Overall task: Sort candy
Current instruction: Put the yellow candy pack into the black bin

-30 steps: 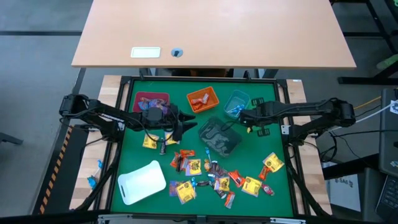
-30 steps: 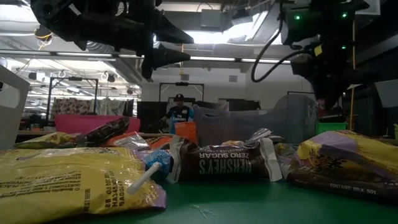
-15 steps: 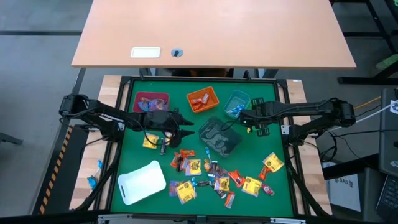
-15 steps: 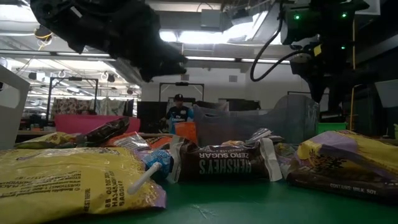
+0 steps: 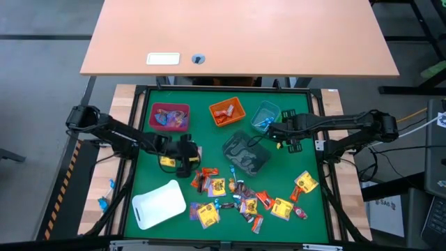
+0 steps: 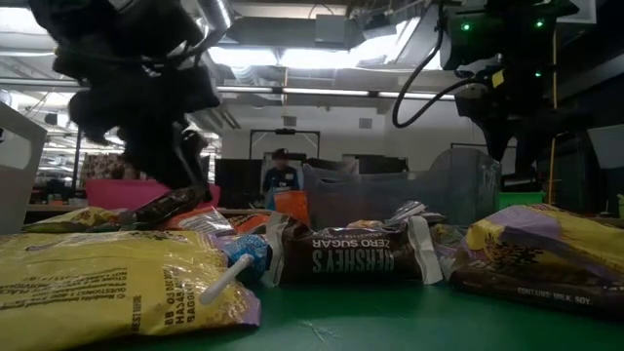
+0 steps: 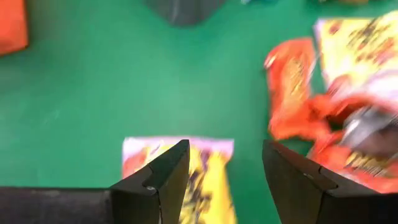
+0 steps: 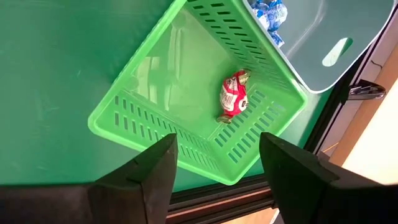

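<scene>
Table: your green mat (image 5: 209, 150) holds bins and candy (image 5: 237, 199) scattered near the front.
Left gripper (image 7: 225, 163): fingers wide, above a yellow packet (image 7: 186, 177).
Right gripper (image 8: 214, 163): fingers wide, empty, over the green bin (image 8: 186, 106).
Feel: light, crinkly, probably slippery; pinch the packet's middle.

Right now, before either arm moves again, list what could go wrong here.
1. The left gripper hangs open over a yellow packet, close beside orange-red packets; closing could catch a neighbour too.
2. The right gripper hangs open above the green bin holding one red sweet; dropping lower might bump the bin's wall.
3. The candy pile overlaps, so picks may drag extras.
</scene>
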### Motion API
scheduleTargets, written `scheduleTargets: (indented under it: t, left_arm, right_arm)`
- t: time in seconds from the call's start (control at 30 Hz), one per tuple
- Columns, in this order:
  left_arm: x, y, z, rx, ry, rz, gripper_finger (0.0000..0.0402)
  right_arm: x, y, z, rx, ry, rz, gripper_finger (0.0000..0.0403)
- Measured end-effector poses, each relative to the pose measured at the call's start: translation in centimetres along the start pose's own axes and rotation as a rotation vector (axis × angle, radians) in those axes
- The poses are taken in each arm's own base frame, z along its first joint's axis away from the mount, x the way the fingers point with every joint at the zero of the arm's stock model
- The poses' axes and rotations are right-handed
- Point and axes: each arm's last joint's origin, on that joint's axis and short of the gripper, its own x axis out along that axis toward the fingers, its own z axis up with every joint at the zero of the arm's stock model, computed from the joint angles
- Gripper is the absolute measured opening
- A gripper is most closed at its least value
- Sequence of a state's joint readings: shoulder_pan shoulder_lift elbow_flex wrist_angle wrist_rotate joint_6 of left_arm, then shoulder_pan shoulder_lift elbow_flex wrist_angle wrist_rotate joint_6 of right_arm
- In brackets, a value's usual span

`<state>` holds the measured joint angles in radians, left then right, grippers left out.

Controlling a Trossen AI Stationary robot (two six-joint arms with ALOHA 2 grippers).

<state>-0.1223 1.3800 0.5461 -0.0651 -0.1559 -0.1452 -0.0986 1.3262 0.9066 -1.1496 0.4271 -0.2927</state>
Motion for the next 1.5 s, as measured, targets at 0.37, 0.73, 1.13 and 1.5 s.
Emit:
scheduleTargets:
  t: [0.37, 0.73, 1.13, 1.5]
  left_arm:
    - [0.8, -0.5, -1.6, 0.064, 0.127, 0.113, 0.0189]
    - [1.3, -0.5, -1.6, 0.055, 0.123, 0.115, 0.0091]
    - [0.7, -0.7, 2.4, 0.009, 0.018, 0.014, 0.0005]
    - [-1.3, -1.2, 8.0, -0.016, -0.096, -0.148, 0.0000]
  right_arm:
    - [0.0, 0.0, 0.0, 0.000, 0.000, 0.000, 0.0227]
    - [0.0, 0.0, 0.0, 0.031, 0.002, 0.001, 0.0227]
    - [-3.2, -1.3, -0.2, 0.142, -0.003, 0.050, 0.0227]
    - [-5.8, -0.9, -1.4, 0.291, -0.162, 0.412, 0.0227]
